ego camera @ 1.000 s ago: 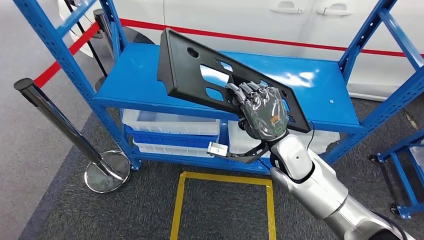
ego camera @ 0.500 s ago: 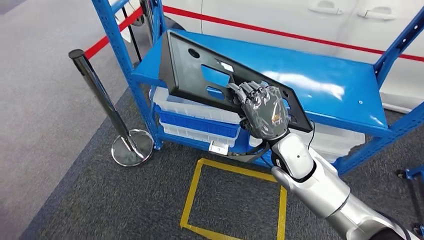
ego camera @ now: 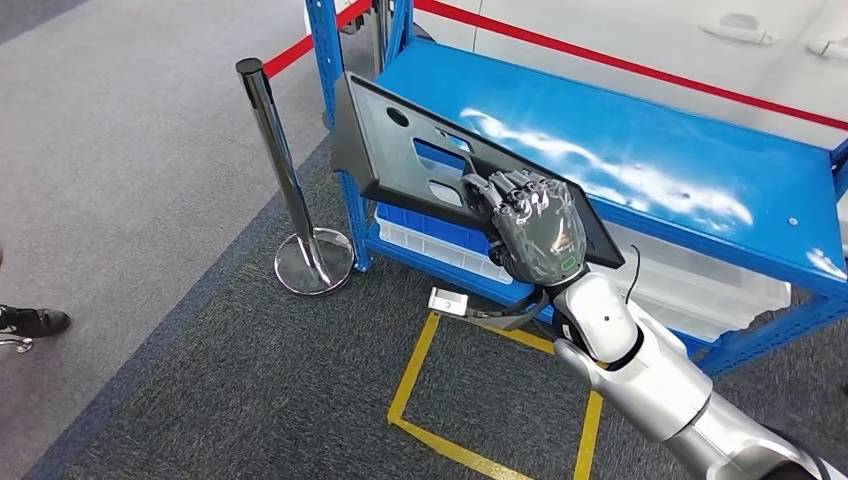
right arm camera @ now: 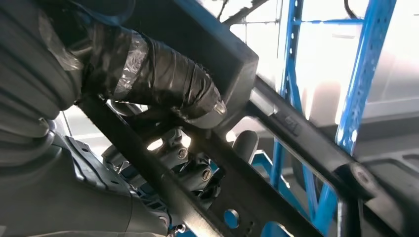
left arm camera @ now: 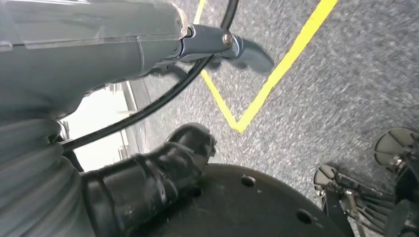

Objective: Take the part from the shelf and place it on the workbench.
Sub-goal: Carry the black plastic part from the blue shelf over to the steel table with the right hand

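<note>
So the whole view swings: the camera turns, not the stuff. The blue shelf [ego camera: 640,150] now sits further right and more slanted in the head view, and the chrome post [ego camera: 290,190] ends up closer to the middle. A shoe [ego camera: 30,322] pops in at the left edge. The yellow floor square [ego camera: 500,400] looks skewed now and sits further right.

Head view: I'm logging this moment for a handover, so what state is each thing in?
Black part: lifted off the shelf, tilted, held along one edge.
Right hand: grips the part, fingers through a cutout.
Blue shelf: top deck bare and glossy.
Clear bins: stowed under the top deck.
Chrome post: upright on its round base.
</note>
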Controlling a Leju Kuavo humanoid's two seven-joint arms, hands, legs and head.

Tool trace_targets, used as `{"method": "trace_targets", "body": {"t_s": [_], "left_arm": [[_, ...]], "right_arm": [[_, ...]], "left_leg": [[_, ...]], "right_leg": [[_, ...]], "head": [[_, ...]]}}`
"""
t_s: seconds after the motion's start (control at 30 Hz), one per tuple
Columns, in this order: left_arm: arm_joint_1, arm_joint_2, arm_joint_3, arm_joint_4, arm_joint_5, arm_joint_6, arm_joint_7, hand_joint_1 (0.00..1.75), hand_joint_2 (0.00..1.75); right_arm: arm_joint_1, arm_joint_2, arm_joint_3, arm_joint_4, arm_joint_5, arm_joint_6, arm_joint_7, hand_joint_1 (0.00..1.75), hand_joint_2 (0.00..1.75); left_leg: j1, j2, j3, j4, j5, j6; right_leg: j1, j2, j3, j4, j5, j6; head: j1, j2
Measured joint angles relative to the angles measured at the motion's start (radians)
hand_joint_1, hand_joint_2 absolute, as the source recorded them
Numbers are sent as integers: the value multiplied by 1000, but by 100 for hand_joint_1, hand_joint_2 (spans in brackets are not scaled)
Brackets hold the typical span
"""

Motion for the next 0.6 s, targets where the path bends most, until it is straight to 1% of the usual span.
{"method": "trace_targets", "body": {"t_s": [0.03,0.07,0.1,0.13,0.17,0.2,0.23,0.27,0.3,0.33,0.37,0.4,0.43,0.47,0.5,0.53,0.57,0.6], "left_arm": [[1,0,0,0,-2,0,2,0,175],[1,0,0,0,-4,0,4,0,175],[2,0,-1,0,-6,0,5,0,175],[2,0,-1,0,-5,0,5,0,175],[2,1,-1,0,-2,-1,2,0,175],[3,3,-1,0,3,-2,-1,0,175],[4,5,-1,0,7,-3,-4,0,175],[4,6,-1,0,7,-4,-5,0,175],[4,7,-2,0,2,-5,-4,0,175],[4,7,-3,0,-5,-4,-1,0,175],[4,7,-5,0,-14,-3,2,0,175],[4,7,-7,0,-22,-1,4,0,175],[4,7,-9,0,-27,0,3,0,175],[6,8,-11,0,-31,0,1,0,175],[7,8,-14,0,-34,-2,-2,0,175],[9,9,-16,0,-36,-6,-5,0,175],[11,9,-18,0,-37,-12,-8,0,175],[12,9,-20,0,-39,-20,-11,0,175]], "right_arm": [[2,-4,0,-3,1,0,2,175,175],[3,-6,0,-6,3,0,4,175,175],[5,-7,0,-10,7,1,6,175,175],[7,-7,0,-14,12,4,7,175,175],[8,-5,0,-17,19,9,7,175,175],[9,0,1,-18,30,18,10,175,175],[8,11,3,-18,42,30,15,175,175],[7,25,7,-17,54,43,23,175,175],[6,41,12,-16,63,54,35,175,175],[4,54,18,-15,68,60,47,175,175],[3,64,23,-15,71,63,57,175,175],[1,68,27,-16,71,64,66,175,175],[1,70,28,-17,71,63,74,175,175],[1,69,29,-18,71,63,80,175,175],[2,68,30,-18,73,62,85,175,175],[4,67,30,-18,75,61,90,175,175],[7,66,30,-18,77,60,94,175,175],[12,61,31,-18,80,58,99,175,175]], "left_leg": [[1,-12,-1,-6,10,-7],[1,-13,-4,-7,13,-12],[-1,2,-12,2,-3,-18],[-1,27,-25,32,-39,-24],[0,58,-43,82,-89,-30],[4,81,-63,150,-143,-39],[9,92,-78,218,-179,-47],[13,96,-84,270,-192,-55],[17,99,-75,294,-182,-61],[19,103,-50,282,-158,-66],[21,115,-5,237,-136,-68],[19,137,53,167,-130,-69],[15,154,104,98,-135,-62],[10,166,138,46,-144,-53],[4,168,154,17,-152,-43],[-1,158,149,8,-148,-29],[-1,149,143,4,-140,-18],[0,140,138,-2,-131,-7]], "right_leg": [[2,-9,-2,-2,10,-2],[1,-23,-5,-8,19,-5],[-3,-38,-9,-15,31,-12],[-6,-54,-16,-21,44,-17],[-10,-70,-26,-25,56,-21],[-10,-84,-38,-25,65,-24],[-11,-100,-51,-23,74,-23],[-11,-114,-65,-20,81,-21],[-12,-129,-80,-16,89,-18],[-13,-144,-94,-10,95,-15],[-14,-158,-107,-3,99,-11],[-14,-173,-118,4,102,-6],[-13,-188,-125,11,105,-1],[-12,-203,-129,15,109,4],[-12,-216,-131,17,113,11],[-13,-229,-132,17,120,18],[-15,-230,-133,18,120,25],[-19,-212,-138,26,107,31]], "head": [[1,0],[2,0],[1,0],[1,0],[0,0],[0,0],[0,0],[0,0],[0,0],[0,0],[0,0],[0,0],[0,0],[1,0],[1,0],[1,0],[1,0],[0,0]]}}
